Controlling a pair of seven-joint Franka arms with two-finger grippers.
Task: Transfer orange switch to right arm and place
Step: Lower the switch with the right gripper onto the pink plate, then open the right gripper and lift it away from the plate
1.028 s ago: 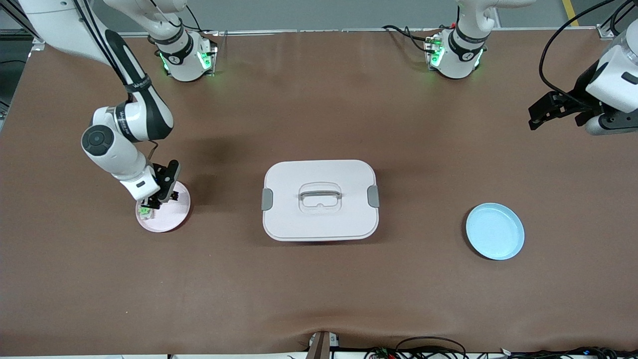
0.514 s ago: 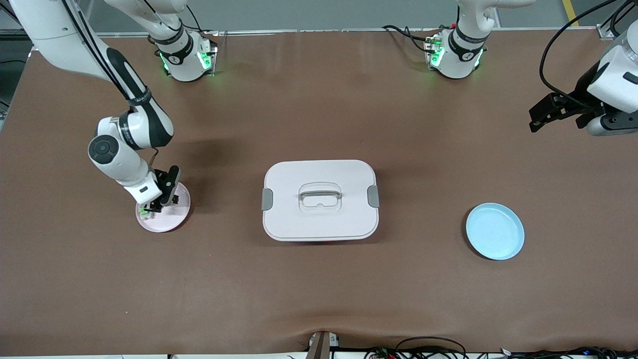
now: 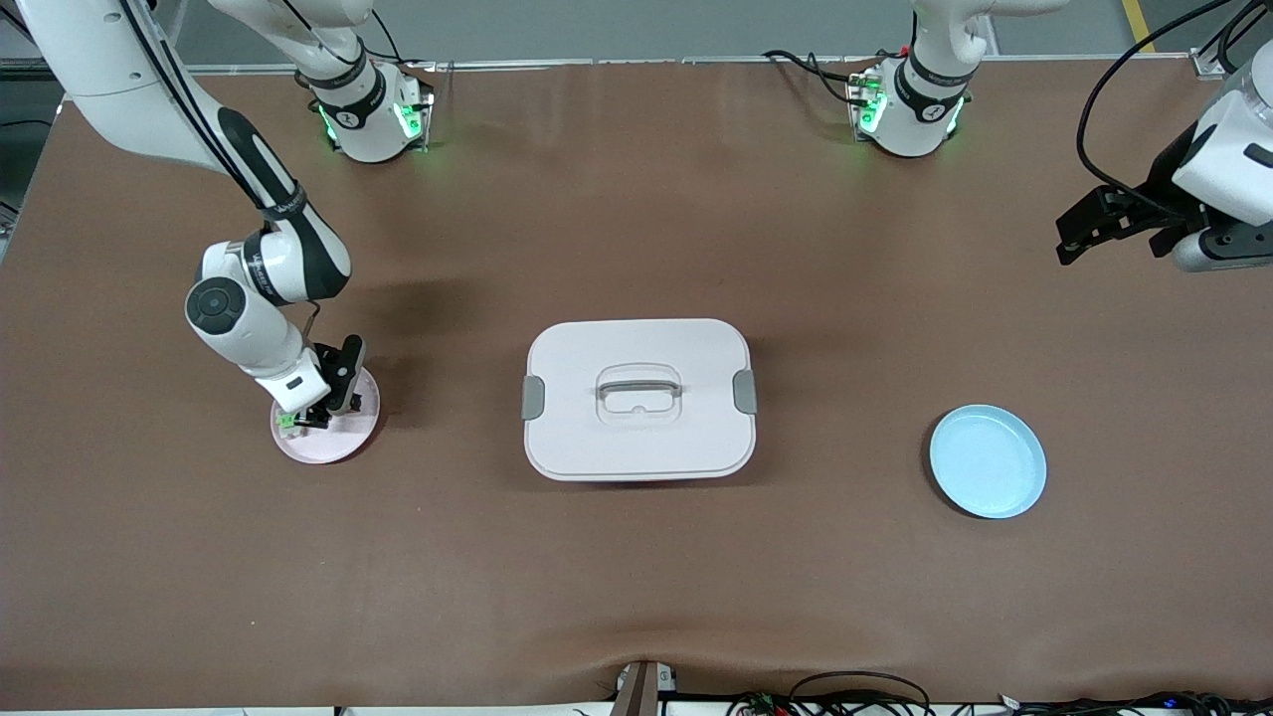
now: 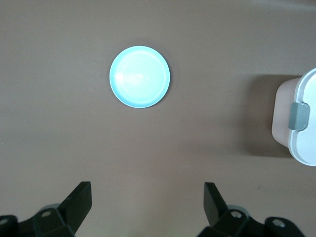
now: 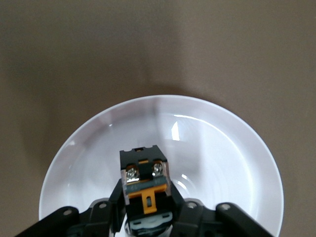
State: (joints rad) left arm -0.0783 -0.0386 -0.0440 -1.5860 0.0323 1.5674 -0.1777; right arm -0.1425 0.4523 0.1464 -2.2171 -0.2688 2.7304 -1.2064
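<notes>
My right gripper (image 3: 320,410) is low over the pink plate (image 3: 348,440), at the right arm's end of the table. In the right wrist view the gripper (image 5: 145,197) is shut on the orange switch (image 5: 144,180), a black block with an orange middle and two screws on top. It holds the switch just above the plate's pale inside (image 5: 222,148). I cannot tell whether the switch touches the plate. My left gripper (image 3: 1079,231) is open and empty, up in the air at the left arm's end of the table, and its own view shows it wide open (image 4: 148,200).
A pale switch with a green part (image 3: 287,422) lies on the pink plate beside my right gripper. A white lidded box (image 3: 638,398) stands mid-table. A light blue plate (image 3: 988,460) lies toward the left arm's end; the left wrist view shows the plate (image 4: 139,76) and the box's corner (image 4: 301,118).
My right arm's wrist has shifted and come lower, with the gripper staying over the pink plate. The left arm has barely moved.
</notes>
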